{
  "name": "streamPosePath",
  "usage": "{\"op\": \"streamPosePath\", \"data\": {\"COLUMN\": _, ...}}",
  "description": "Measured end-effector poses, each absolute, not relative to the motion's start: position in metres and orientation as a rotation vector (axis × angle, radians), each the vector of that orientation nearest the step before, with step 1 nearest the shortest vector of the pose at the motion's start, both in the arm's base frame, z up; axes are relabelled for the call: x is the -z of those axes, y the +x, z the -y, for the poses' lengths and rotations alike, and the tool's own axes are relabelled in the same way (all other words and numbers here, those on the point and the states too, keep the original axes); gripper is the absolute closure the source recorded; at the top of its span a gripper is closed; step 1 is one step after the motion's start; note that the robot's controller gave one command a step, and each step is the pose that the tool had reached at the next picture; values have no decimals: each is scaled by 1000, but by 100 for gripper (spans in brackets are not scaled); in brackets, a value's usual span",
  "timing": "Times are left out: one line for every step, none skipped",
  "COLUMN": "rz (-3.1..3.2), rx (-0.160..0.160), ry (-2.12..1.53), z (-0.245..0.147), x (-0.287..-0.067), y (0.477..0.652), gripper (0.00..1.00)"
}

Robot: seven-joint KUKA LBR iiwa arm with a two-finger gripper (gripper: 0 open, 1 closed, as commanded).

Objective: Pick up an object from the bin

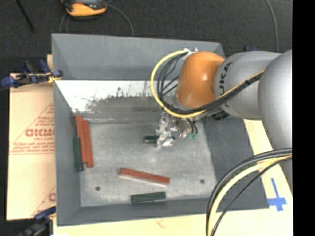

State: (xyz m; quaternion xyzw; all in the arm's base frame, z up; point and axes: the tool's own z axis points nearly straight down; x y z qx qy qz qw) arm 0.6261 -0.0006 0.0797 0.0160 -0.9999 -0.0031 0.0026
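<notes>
The gripper (pixel 166 137) sat low over the middle of the bin (pixel 123 58), beside a small dark green block (pixel 149 139) — touching or apart, unclear. Whether it was spread or closed could not be determined.

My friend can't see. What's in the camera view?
A robot arm's gripper hangs over the middle of a grey bin, beside a small dark green block. Two red sticks and a green stick lie by the left wall; another red stick and another green stick lie near the front.
</notes>
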Motion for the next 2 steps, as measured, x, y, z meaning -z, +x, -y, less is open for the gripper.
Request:
{"op": "streamPosePath", "data": {"rz": 3137, "rx": 10, "ry": 49, "z": 1, "x": -80, "y": 626, "gripper": 100}}
{"op": "streamPosePath", "data": {"rz": 3152, "rx": 1, "ry": -104, "z": 7, "x": -272, "y": 624, "gripper": 100}}
